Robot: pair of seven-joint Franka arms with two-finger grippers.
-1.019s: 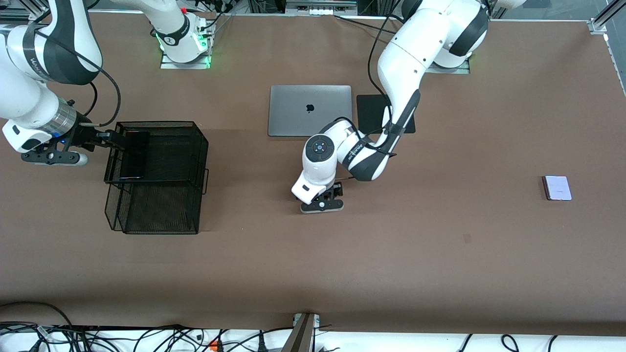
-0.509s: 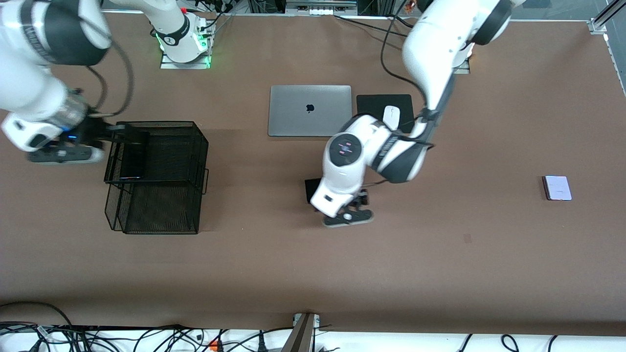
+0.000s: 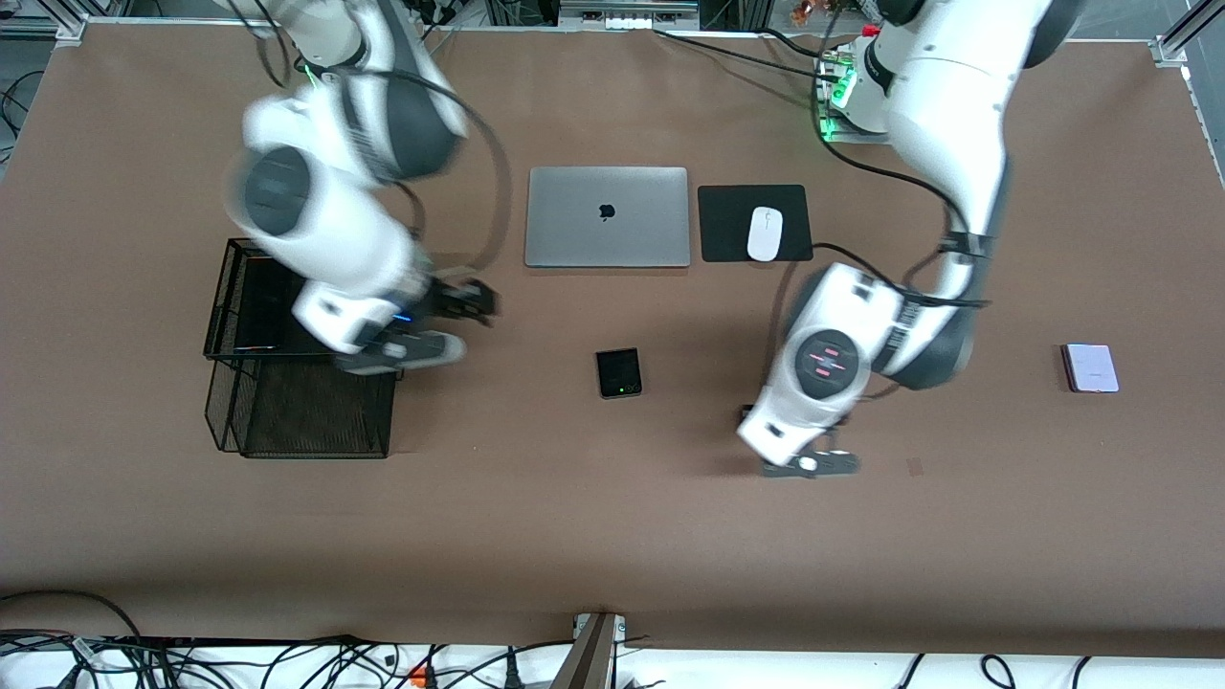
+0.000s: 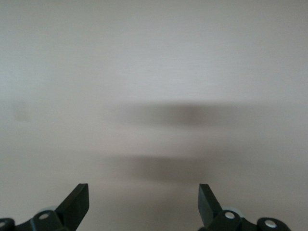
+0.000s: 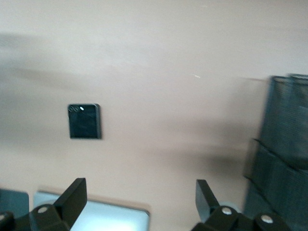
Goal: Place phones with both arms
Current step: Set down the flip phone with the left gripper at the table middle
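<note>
Right arm (image 3: 325,220) motion-blurred; long black phone (image 3: 260,306) half hidden in rack (image 3: 287,402).

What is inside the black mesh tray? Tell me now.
A long black phone lies in the mesh tray's upper tier; the right arm covers the rest of that tier.

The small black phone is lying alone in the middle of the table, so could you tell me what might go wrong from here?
Both arms are blurred, so moving fast. The open right gripper swings from the mesh tray toward the small black phone and could knock it. The open left gripper hangs well above bare table and still has to come down before reaching the lavender phone.
</note>
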